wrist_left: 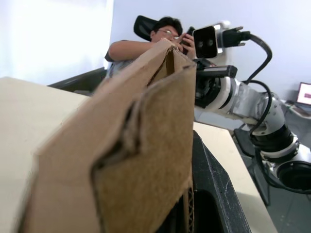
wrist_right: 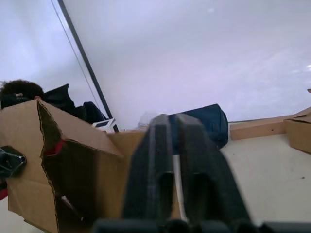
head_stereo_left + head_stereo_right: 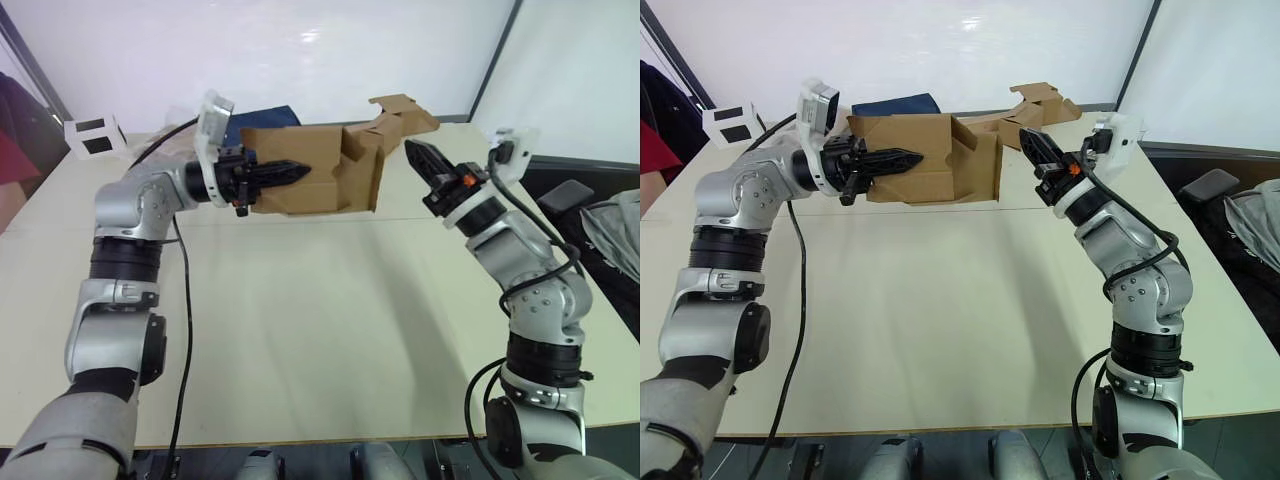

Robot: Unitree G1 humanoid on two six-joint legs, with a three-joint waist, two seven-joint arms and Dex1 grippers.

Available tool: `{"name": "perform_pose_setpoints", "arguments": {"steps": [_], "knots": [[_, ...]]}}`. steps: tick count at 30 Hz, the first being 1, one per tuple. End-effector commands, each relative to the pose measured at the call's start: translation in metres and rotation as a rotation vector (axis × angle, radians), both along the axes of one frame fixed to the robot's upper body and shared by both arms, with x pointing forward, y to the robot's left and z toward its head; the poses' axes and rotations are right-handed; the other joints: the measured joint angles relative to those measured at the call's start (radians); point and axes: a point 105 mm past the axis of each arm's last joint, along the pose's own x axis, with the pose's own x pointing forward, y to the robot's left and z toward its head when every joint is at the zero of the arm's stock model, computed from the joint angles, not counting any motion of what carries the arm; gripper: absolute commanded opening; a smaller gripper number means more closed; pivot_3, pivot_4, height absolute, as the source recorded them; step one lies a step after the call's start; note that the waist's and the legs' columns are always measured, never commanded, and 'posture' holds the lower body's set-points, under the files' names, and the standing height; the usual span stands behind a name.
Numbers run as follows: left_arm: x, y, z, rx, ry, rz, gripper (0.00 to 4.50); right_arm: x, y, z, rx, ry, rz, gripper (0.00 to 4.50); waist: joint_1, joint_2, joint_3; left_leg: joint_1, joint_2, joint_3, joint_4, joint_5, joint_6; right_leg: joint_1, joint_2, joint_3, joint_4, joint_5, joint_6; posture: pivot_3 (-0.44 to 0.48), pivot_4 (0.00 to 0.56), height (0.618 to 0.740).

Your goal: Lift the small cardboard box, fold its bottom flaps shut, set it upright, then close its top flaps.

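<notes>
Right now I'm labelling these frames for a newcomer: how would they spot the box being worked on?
Look over the far half of the pale table. There the left gripper holds the small cardboard box in the air, sideways. Unlike the smaller cardboard cube on a strip behind it and the white cube at the far left corner, it is lifted and bigger.

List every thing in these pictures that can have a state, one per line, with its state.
small cardboard box: lifted off the table, on its side, end flaps open.
left end effector: shut on the box wall.
right end effector: shut, empty, beside the box's open end.
white cube: resting on the table.
</notes>
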Motion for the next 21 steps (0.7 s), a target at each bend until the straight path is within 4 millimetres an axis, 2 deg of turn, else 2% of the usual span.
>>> {"name": "perform_pose_setpoints", "arguments": {"steps": [1,8,16,21], "knots": [[-0.003,-0.006,0.014,0.007,-0.067,-0.028,0.0,-0.013,0.022,0.013,-0.058,-0.076,0.096,0.02,-0.008,0.0,0.0,0.0,0.0,0.0,0.0,0.0,0.0,0.0,0.0,0.0,0.0,0.0,0.0,0.0,0.15,0.74],[-0.003,-0.008,0.009,0.007,-0.051,-0.041,0.0,-0.019,0.045,0.012,-0.1,-0.086,0.165,0.02,-0.013,0.0,0.0,0.0,0.0,0.0,0.0,0.0,0.0,-0.001,0.0,0.0,0.0,0.0,0.0,0.0,0.15,0.74],[-0.006,-0.007,0.006,0.016,-0.042,-0.044,0.0,-0.029,0.07,-0.001,-0.14,-0.066,0.272,0.02,-0.011,0.0,0.0,0.0,0.0,0.0,0.0,0.0,0.0,-0.001,0.0,0.0,0.0,0.0,0.0,0.0,0.15,0.74],[-0.014,-0.01,0.004,0.028,-0.027,-0.094,0.0,-0.03,0.075,-0.005,-0.151,-0.061,0.289,0.02,-0.01,0.0,0.0,0.0,0.0,0.0,0.0,0.0,0.0,-0.001,0.0,0.0,0.001,0.0,0.0,0.0,0.15,0.74]]}}
